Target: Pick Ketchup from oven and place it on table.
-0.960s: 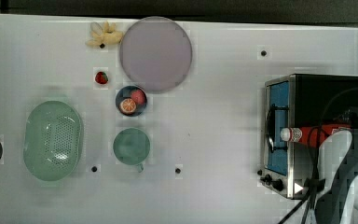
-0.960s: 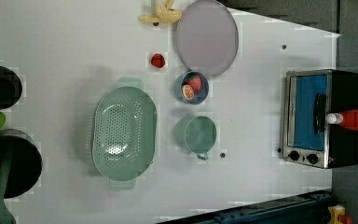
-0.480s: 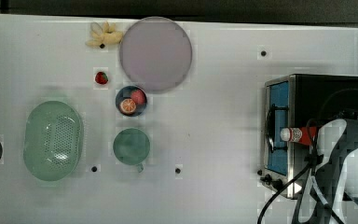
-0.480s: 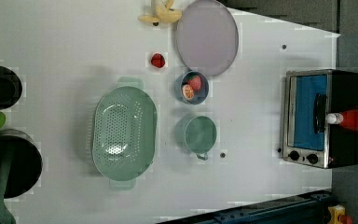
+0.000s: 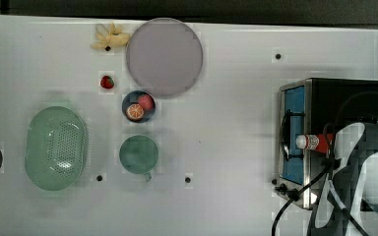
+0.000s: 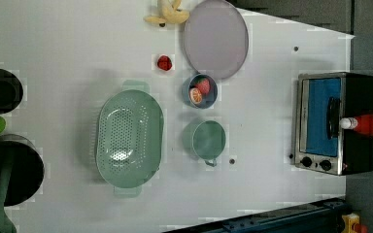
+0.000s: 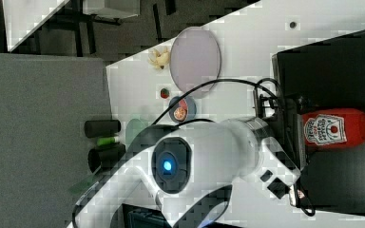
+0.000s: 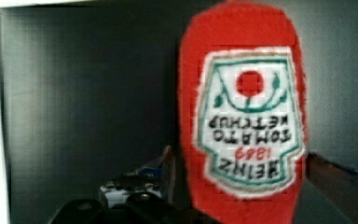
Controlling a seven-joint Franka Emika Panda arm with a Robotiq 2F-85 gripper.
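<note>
**A:** Gripper [image 8: 240, 182] fingers are spread wide either side of the Ketchup [image 8: 242, 116], nothing clamped yet, so we're straddling it?

**B:** Yep. Bottle lies flat on top of the oven [image 5: 347, 98], long axis running between our fingers, cap toward the glass door.

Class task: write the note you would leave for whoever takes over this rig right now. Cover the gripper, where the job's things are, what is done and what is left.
Gripper: open, one finger on each side of the ketchup, not yet closed on it.
Ketchup: lying on top of the oven, white cap over the door side.
Oven: at the left view's right end of the table, door shut.
Done: gripper brought to the bottle.
Left: close, lift, set the bottle on bare table.
</note>
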